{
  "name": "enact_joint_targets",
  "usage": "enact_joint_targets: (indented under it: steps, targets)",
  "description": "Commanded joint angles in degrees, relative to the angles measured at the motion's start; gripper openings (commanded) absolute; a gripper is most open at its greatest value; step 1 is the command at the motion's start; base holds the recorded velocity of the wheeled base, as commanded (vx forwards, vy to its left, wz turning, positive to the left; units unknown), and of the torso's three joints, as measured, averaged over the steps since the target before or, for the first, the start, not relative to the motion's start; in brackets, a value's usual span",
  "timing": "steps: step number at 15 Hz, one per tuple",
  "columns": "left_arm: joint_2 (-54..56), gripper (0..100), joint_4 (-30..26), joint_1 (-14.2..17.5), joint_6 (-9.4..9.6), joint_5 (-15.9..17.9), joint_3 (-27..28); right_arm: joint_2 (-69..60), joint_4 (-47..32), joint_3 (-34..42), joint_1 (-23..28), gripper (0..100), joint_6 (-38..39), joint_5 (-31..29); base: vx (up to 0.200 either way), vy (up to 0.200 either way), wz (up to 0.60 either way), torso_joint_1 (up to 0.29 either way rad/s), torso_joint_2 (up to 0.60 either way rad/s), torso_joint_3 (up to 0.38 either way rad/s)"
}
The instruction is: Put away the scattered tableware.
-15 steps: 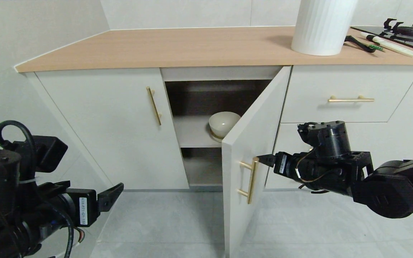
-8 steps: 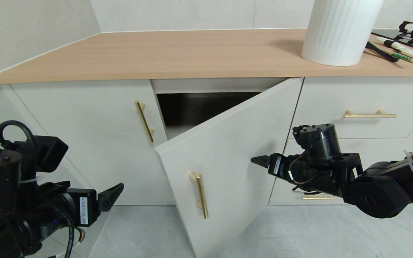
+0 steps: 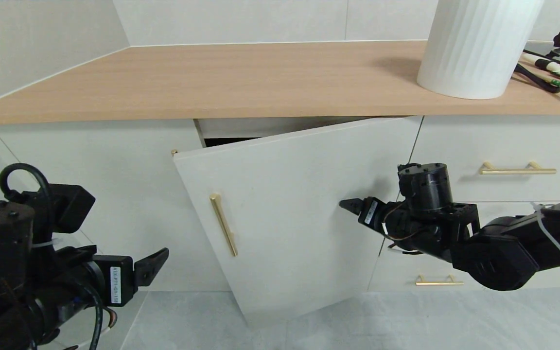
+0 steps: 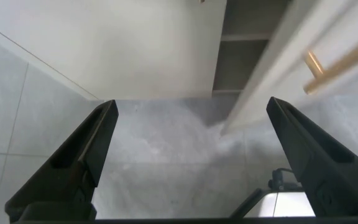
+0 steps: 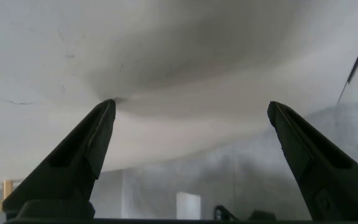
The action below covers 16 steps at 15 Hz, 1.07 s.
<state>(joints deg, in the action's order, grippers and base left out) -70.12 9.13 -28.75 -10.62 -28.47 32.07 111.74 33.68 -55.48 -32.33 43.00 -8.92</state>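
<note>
Left gripper: jaws released, spread wide, low over floor. Brass handle ahead of those jaws, up and to right. Cabinet door ajar, with narrow dark gap at its top corner on handle side. Right gripper: jaws released, spread wide, one fingertip against door's front face near hinge side. White ribbed container on countertop, above right jaws. Utensils just right of container.

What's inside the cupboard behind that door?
The cupboard door is nearly shut, leaving a dark slit above it. The left wrist view catches a shelf edge through the gap. Anything on the shelf is hidden by the door.
</note>
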Motion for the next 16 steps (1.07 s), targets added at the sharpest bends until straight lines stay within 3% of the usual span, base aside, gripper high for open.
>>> enact_joint_targets:
  steps: [1,9,16]
  targets:
    - [-0.02,100,0.01,0.01,-0.02,-0.01,-0.08,1.82,0.07,-1.83,0.25,100,0.86,-1.45,0.0,0.0,0.0,0.0,0.0,0.0]
    - [-0.19,100,0.01,0.01,-0.02,0.08,-0.17,5.07,0.07,-7.36,3.41,100,4.11,-7.6,0.0,0.0,0.0,0.0,0.0,0.0]
    - [-0.1,100,0.1,0.09,-0.19,0.08,-0.08,1.02,-0.11,-3.93,3.5,100,4.2,-6.02,0.0,0.0,0.0,0.0,0.0,0.0]
